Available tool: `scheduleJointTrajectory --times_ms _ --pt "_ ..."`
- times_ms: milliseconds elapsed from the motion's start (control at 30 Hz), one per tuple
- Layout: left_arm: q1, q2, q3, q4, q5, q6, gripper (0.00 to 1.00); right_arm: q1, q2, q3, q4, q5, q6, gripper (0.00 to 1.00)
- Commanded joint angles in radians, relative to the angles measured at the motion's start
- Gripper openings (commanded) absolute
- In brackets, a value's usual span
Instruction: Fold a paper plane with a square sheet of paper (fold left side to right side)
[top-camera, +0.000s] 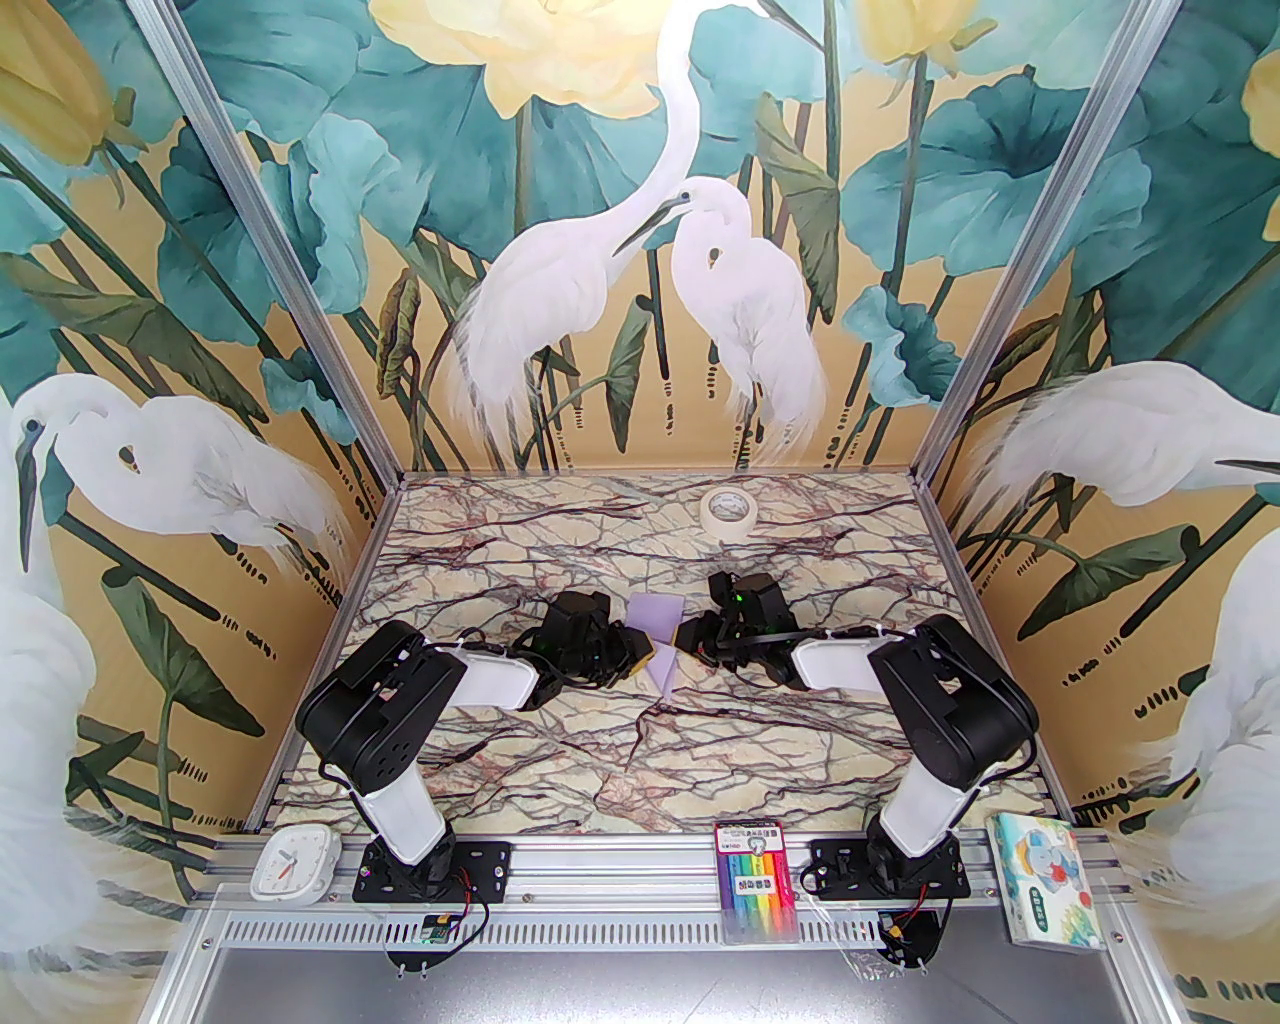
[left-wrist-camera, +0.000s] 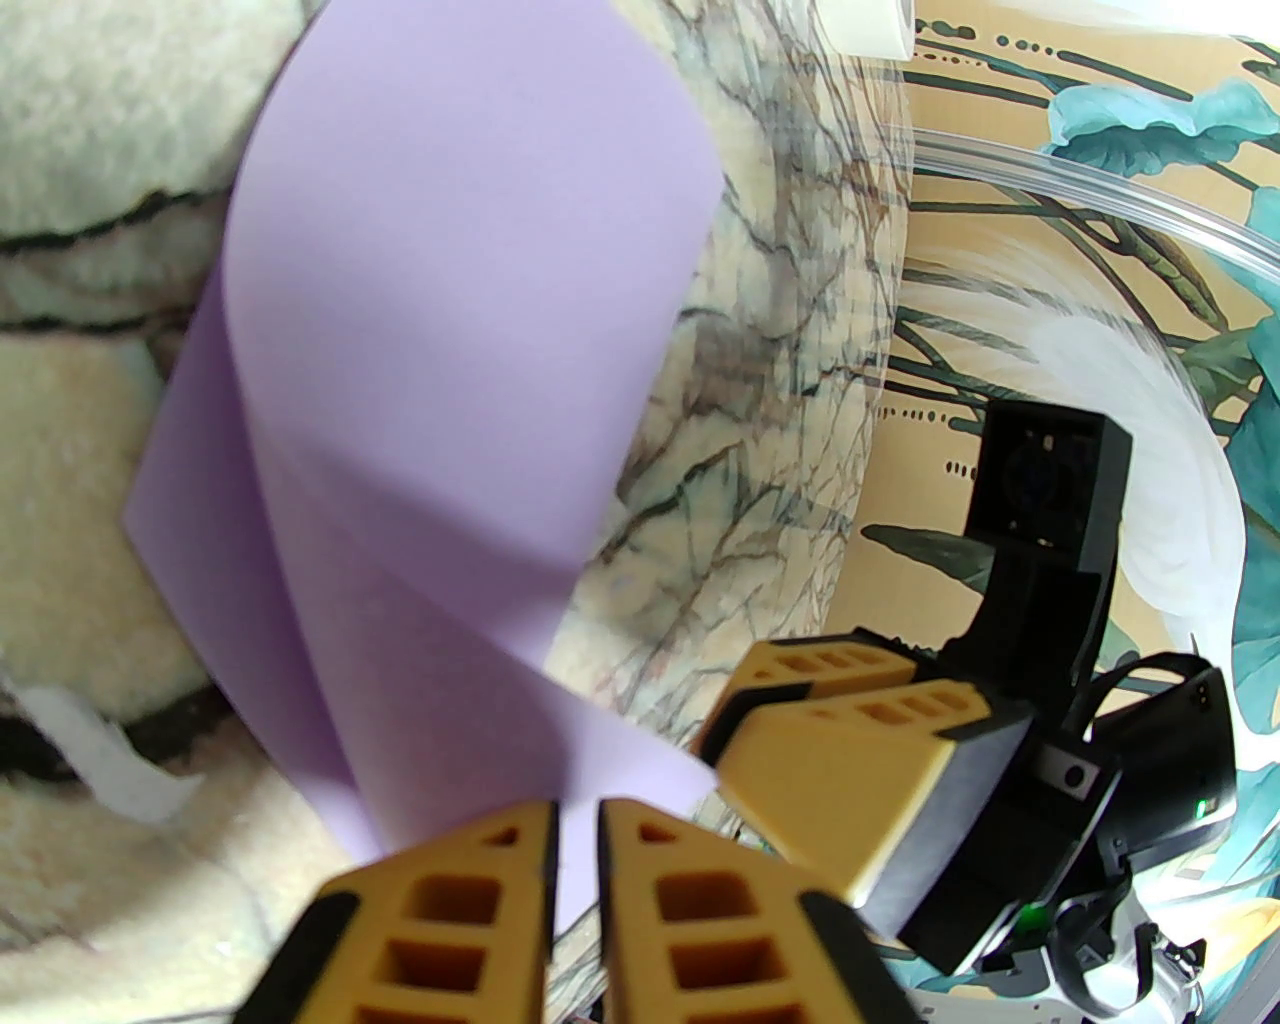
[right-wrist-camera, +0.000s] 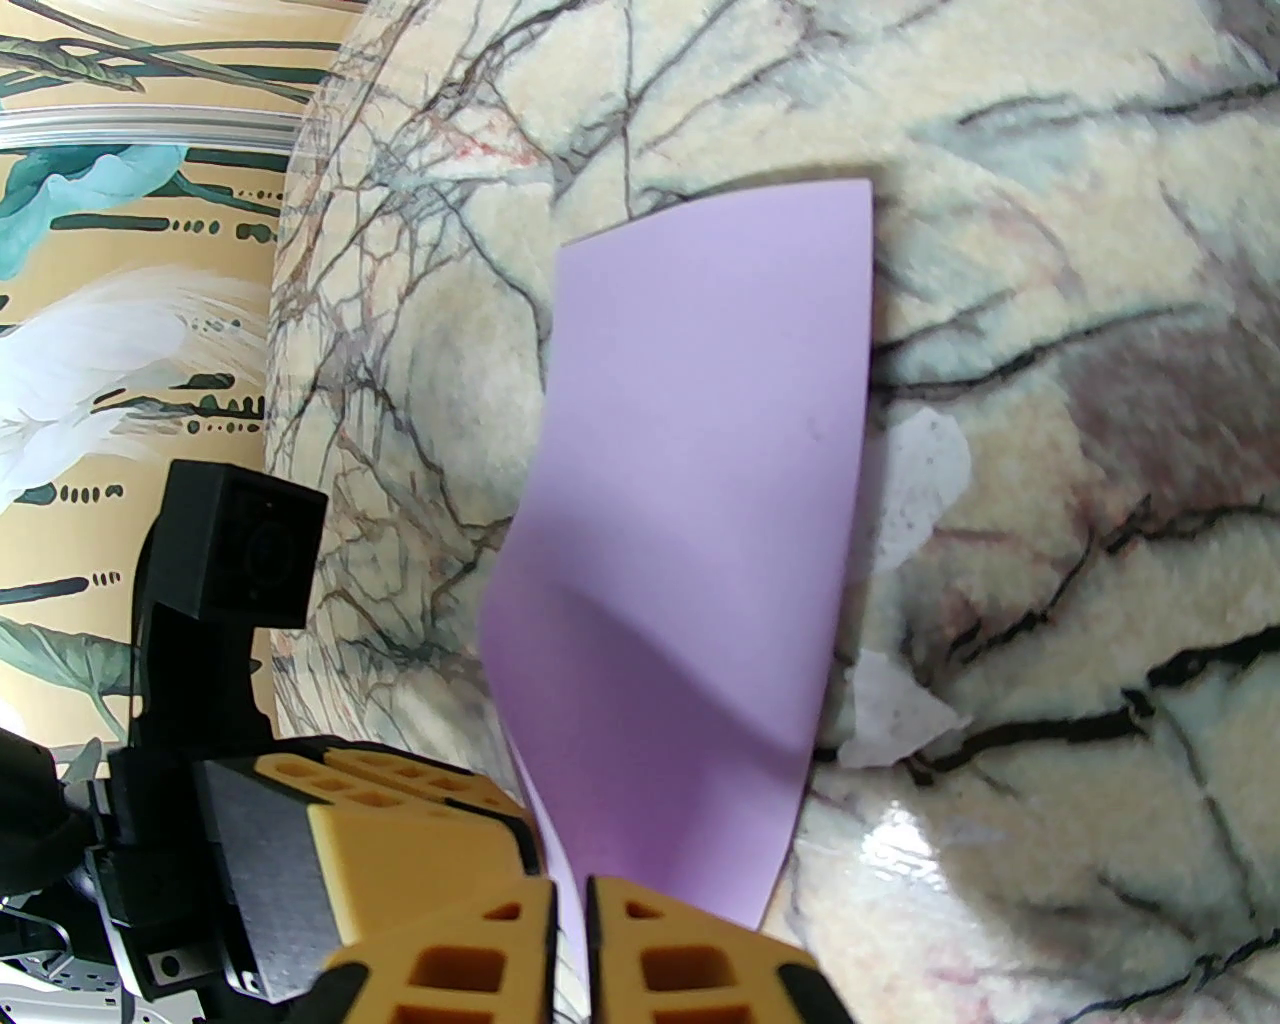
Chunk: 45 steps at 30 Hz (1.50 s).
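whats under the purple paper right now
The marble table lies under the lavender sheet. Two white scraps poke out from beneath one edge in the right wrist view. Whatever else sits below the folded layers is covered.

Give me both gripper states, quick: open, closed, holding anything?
Left gripper: closed, pinching the square sheet of paper.
Right gripper: closed, pinching the same sheet.

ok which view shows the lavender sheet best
Left wrist: the lavender sheet is large and close, its curl over itself plain, one edge pinched in the left gripper. Right wrist shows it bent and lifted, from the other side. Top external shows a small patch between the left and the right gripper.
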Motion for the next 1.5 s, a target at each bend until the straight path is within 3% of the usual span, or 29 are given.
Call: scheduleJointTrajectory --times_ms 0,67,767,1033,1233,1467 --pt "0.007 0.013 0.022 -0.014 0.021 0.004 0.14 0.006 0.016 0.032 -0.036 -0.003 -0.029 0.05" --pt "0.008 0.011 0.021 -0.016 0.021 0.005 0.14 0.006 0.015 0.042 -0.061 0.005 -0.045 0.00" --pt "-0.016 -0.029 0.051 -0.143 0.087 0.130 0.19 -0.010 0.077 0.148 -0.184 0.039 -0.156 0.00" --pt "-0.023 -0.006 0.073 -0.178 0.065 0.141 0.19 -0.013 0.077 0.152 -0.194 0.031 -0.162 0.00" --pt "-0.022 0.000 0.075 -0.170 0.038 0.123 0.18 -0.028 -0.004 0.065 -0.132 0.032 -0.118 0.20" --pt "-0.020 0.003 0.079 -0.160 0.026 0.108 0.17 -0.029 -0.074 -0.042 -0.028 -0.008 -0.051 0.26"
